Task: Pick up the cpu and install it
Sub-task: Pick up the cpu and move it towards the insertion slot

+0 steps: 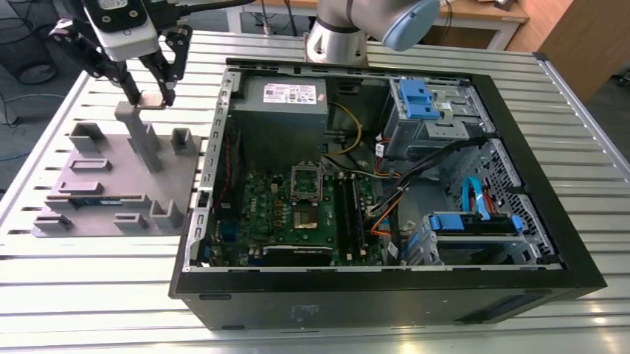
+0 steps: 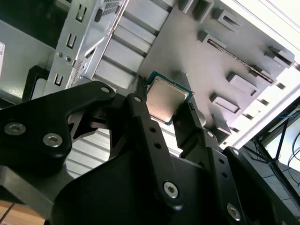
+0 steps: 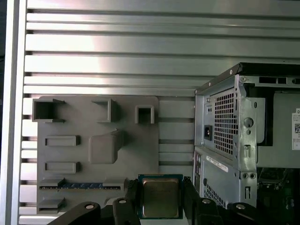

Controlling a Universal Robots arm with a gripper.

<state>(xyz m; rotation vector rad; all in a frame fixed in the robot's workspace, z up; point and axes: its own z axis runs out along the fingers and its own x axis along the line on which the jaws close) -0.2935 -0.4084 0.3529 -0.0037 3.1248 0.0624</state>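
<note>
Currently the black two-fingered end effector (image 1: 150,98) is closed on the small flat square cpu with a shiny silver metal top and thin green rim (image 3: 161,197). In both wrist views its fingers (image 3: 133,196) press on two opposite edges of the chip, and the silver face is turned toward the cameras. In the second wrist view the cpu (image 2: 166,98) sits at the very tips of the fingers (image 2: 140,117), tilted in the picture.

In the exterior view the end effector hangs over the far part of a grey moulded fixture plate with raised blocks and slots (image 1: 108,184), close above its tall upright post (image 1: 138,133). I cannot tell whether the chip touches the post. A long thin memory stick (image 1: 97,199) lies in one slot of the plate.

The plate rests on a slatted silver metal bench (image 1: 99,295), just beside an open black computer case (image 1: 394,302) at the exterior view's right. Inside the case lie a green motherboard (image 1: 261,214), a rectangular metal socket frame (image 1: 307,179), a grey power supply box (image 1: 280,110) and blue drive brackets (image 1: 418,99). The cpu is well apart from the socket frame, outside the case wall.
</note>
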